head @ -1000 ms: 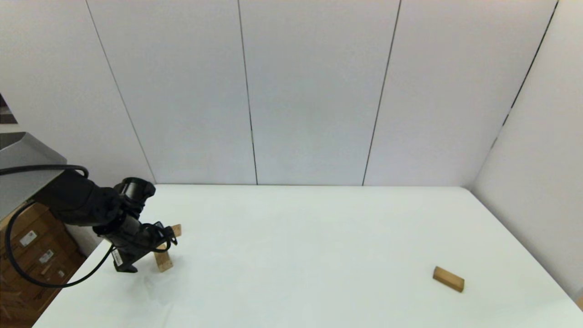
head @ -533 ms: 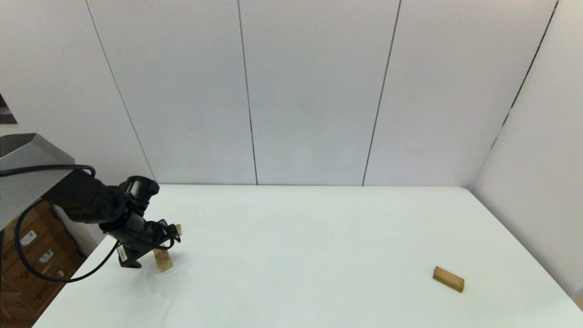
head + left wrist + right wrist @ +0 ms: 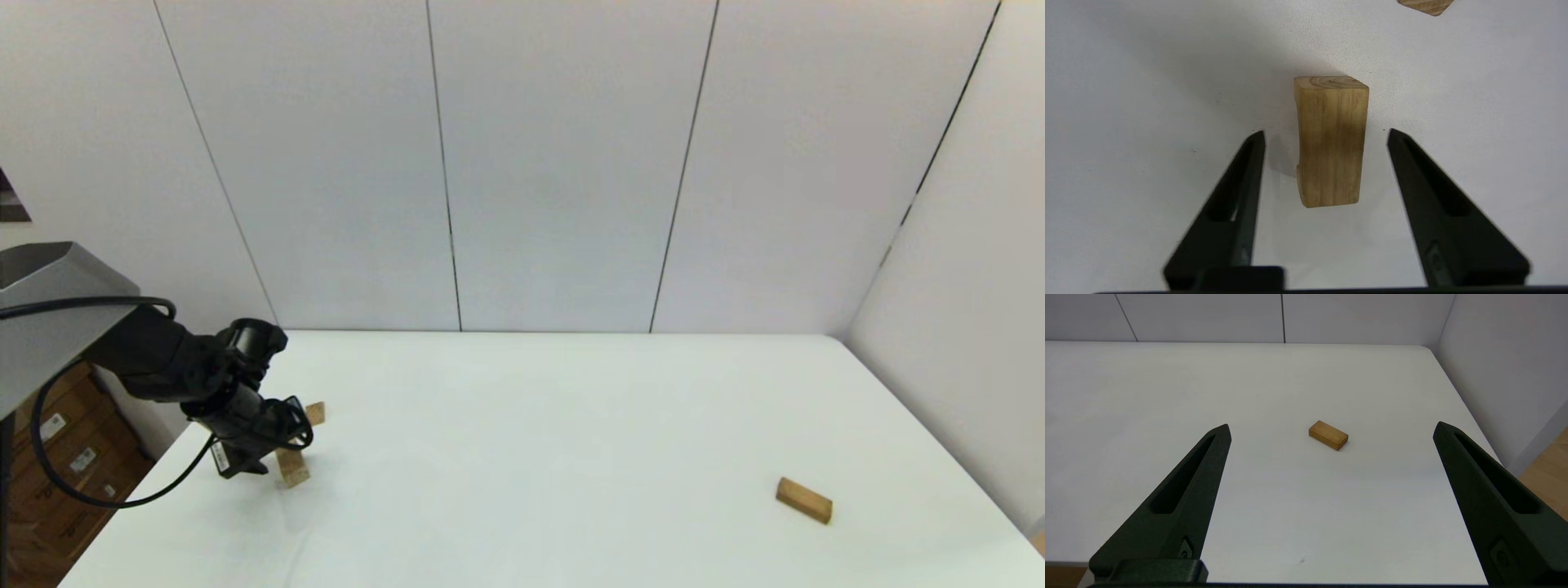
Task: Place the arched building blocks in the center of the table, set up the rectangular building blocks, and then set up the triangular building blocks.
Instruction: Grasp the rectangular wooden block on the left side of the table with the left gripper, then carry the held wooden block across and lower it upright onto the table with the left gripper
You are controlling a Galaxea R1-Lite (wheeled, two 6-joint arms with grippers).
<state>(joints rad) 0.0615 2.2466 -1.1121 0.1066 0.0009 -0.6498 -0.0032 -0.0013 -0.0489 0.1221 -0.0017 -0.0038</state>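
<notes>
Because the left end effector (image 3: 1326, 136) hangs spread wide around the arched block (image 3: 1331, 141), gripping nothing, an off-centre closing could tip or skid it on the worktop (image 3: 539, 425) near the left edge; the triangular block (image 3: 315, 412) lies just beyond; the right end effector (image 3: 1331, 433), parked, gapes empty toward the rectangular block (image 3: 1328, 435); no legible writing.

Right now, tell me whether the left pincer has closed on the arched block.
Open. In the left wrist view, the left pincer straddles the arched block, with white table visible between each finger and the wood.
</notes>
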